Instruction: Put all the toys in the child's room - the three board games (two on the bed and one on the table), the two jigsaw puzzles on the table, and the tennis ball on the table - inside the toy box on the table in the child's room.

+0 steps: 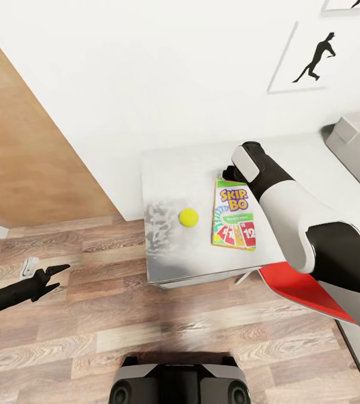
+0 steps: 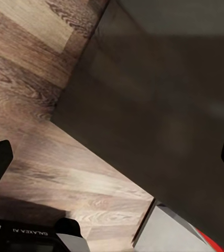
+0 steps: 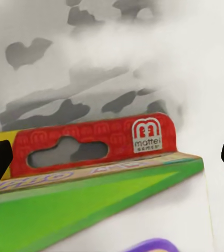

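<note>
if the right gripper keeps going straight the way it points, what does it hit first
Most likely the Skip-Bo game box: the right gripper, fingers spread, points at its red hanger tab, with the table beyond. Depth is unclear.

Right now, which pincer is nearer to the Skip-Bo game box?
Right. The right pincer hovers at the far end of the Skip-Bo game box on the table, fingers spread. The left pincer hangs over the floor, well away.
</note>
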{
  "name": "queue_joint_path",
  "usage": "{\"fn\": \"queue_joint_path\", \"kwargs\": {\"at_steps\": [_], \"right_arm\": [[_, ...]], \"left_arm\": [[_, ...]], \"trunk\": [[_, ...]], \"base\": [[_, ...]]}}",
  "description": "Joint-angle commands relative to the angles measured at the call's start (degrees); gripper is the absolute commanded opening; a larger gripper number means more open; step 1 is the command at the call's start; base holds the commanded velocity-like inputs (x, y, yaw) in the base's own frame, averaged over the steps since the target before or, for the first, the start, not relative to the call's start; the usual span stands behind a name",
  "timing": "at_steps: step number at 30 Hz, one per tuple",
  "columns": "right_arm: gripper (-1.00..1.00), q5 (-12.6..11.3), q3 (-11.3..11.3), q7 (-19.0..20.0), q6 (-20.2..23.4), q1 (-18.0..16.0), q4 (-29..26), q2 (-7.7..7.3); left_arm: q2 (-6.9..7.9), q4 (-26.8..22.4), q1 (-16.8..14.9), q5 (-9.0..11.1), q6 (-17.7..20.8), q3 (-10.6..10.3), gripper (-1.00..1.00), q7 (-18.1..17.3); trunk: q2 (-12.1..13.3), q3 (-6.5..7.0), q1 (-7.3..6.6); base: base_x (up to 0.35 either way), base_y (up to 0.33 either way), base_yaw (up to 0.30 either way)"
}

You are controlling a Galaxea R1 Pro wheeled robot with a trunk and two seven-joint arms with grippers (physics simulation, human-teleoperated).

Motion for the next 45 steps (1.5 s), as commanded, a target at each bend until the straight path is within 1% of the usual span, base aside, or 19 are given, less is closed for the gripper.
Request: {"fn": "queue_joint_path", "kwargs": {"at_steps": [1,17,23,26,30,39,45], "right_arm": [[1.0,-1.2,0.38,-0.48,0.3,0.01,0.17,-0.04],[1.0,-1.45,0.38,0.22,0.72,0.01,0.17,-0.11],[1.0,-1.57,0.38,0.2,3.21,-0.02,0.25,-0.16],[1.0,-1.59,0.35,0.22,4.07,-0.09,0.25,-0.59],[1.0,-1.6,0.2,0.16,6.24,-0.18,0.25,-1.17],[1.0,-1.6,-0.04,0.06,7.75,-0.35,0.26,-1.32],[1.0,-1.67,-0.1,0.05,9.14,-1.65,0.33,-1.27]], "left_arm": [[0.0,0.0,-0.02,-0.2,0.26,0.13,1.0,-0.26],[0.02,-0.02,-0.01,-0.2,0.26,0.14,1.0,-0.29],[0.01,0.01,0.02,-0.2,0.25,0.11,1.0,-0.28],[-0.02,0.0,0.04,-0.2,0.25,0.07,1.0,-0.28],[-0.03,0.01,0.03,-0.2,0.26,0.09,1.0,-0.28],[0.01,0.01,0.04,-0.2,0.28,0.14,1.0,-0.36],[0.02,0.0,0.05,-0.2,0.28,0.14,1.0,-0.39]], "trunk": [[-0.05,-0.06,0.03],[-0.05,-0.06,0.03],[-0.05,-0.06,0.03],[-0.05,-0.06,0.03],[-0.05,-0.06,0.03],[-0.05,-0.06,0.03],[-0.05,-0.06,0.03]], "base": [[0.0,0.0,0.0],[0.0,0.0,0.0],[-0.043,0.0,0.0],[-0.037,0.0,0.0],[-0.011,0.0,0.0],[-0.001,0.0,0.0],[-0.05,0.0,0.0]]}}
